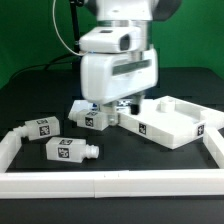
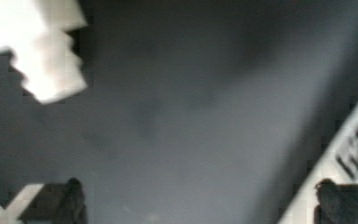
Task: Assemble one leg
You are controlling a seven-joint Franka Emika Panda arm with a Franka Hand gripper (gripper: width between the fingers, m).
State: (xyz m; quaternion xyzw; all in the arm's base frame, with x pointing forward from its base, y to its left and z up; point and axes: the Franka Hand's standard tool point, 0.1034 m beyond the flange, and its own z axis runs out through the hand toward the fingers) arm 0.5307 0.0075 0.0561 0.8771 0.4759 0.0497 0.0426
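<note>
Three legs show in the exterior view: one [image 1: 40, 128] at the left, one [image 1: 68, 150] nearer the front with its peg pointing to the exterior view's right, and one [image 1: 91, 116] just left of my gripper [image 1: 112, 107]. The gripper hangs low over the table between that third leg and the large white tray-like piece [image 1: 176, 121]. In the wrist view the gripper [image 2: 197, 203] is open, with only dark table between its fingertips [image 2: 53, 201]. A blurred white piece [image 2: 44, 52] lies ahead, and a tagged white piece [image 2: 357, 142] is at the edge; I cannot tell which parts these are.
A white rail [image 1: 100, 184] runs along the table's front and up both sides [image 1: 214, 150]. The arm's white body [image 1: 118, 68] hides the table behind it. A green backdrop stands at the back.
</note>
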